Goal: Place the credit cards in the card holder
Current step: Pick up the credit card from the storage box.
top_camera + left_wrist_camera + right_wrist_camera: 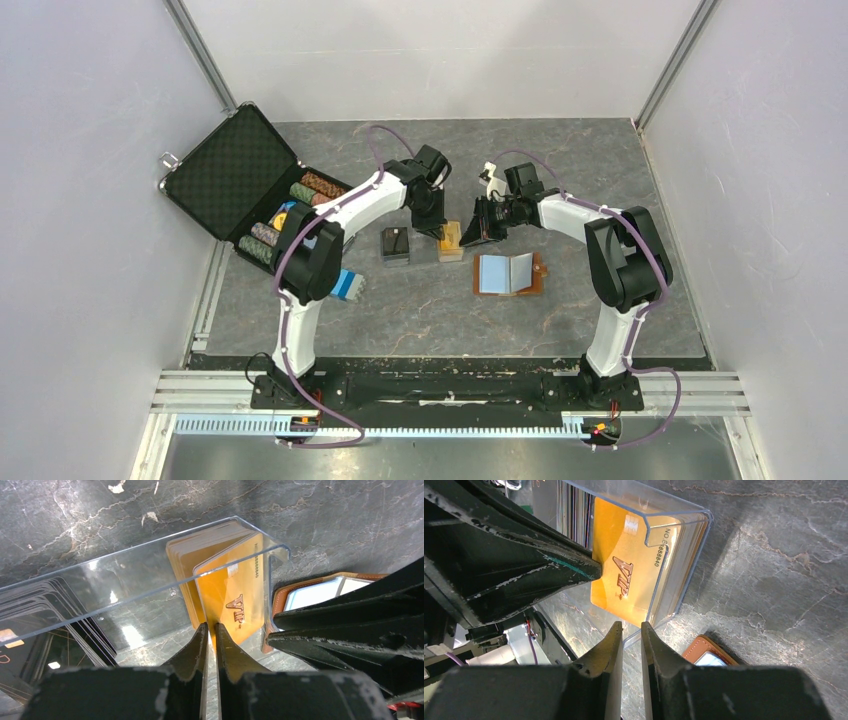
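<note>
A clear plastic tray point(125, 575) holds a stack of orange credit cards point(195, 550) at one end and dark cards point(50, 615) at the other. My left gripper point(210, 625) is shut on the edge of one orange VIP card point(235, 595), which stands tilted out of the stack. My right gripper point(631, 625) is shut on the tray's near wall point(659, 615) beside that card point(624, 575). The tan card holder point(510, 273) lies open, pale blue inside up, just in front of both grippers point(441, 232) point(472, 230).
An open black briefcase point(235, 165) with poker chips stands at the back left. A blue-green-white striped block point(348, 285) lies by the left arm. The two grippers are very close together over the tray. Grey walls enclose the table.
</note>
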You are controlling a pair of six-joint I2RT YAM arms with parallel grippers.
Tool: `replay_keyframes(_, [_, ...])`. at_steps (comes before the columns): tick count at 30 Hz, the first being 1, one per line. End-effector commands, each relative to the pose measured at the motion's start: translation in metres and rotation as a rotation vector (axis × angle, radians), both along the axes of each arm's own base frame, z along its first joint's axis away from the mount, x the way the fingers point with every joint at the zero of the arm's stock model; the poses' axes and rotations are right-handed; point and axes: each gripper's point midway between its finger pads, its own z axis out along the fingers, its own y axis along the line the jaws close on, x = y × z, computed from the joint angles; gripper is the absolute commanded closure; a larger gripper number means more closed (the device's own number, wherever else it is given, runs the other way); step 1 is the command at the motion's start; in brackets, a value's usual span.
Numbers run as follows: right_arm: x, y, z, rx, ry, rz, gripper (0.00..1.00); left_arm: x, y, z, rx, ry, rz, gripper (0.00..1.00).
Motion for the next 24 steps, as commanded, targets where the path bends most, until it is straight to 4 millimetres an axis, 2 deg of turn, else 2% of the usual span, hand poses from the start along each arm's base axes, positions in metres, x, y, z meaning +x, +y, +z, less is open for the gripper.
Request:
replay_keyframes(1, [-0.014,-0.006,-0.017,-0.06,0.028,0.007,0.84,-0.004,-0.018,-0.003,-0.006,0.006,-0.092,0.86])
replay_keyframes(6, [-0.013,-0.006,-0.017,-0.059,0.029,0.007,0.84,-0.007,-0.011,-0.013,0.081,0.021,-0.131,0.85])
replay_keyframes(11, [-0.014,-0.006,-0.018,-0.06,0.031,0.007,0.84,-0.005,-0.009,-0.009,0.137,-0.006,-0.162,0.84])
replay_keyframes(16, [-0.014,-0.006,-0.019,-0.061,0.035,0.006,0.84,-0.005,-0.019,-0.004,0.11,-0.012,-0.182,0.88])
replay_keyframes(24, [-0.015,-0.006,-0.02,-0.063,0.037,0.007,0.84,-0.001,-0.034,0.019,0.044,-0.059,-0.188,0.98])
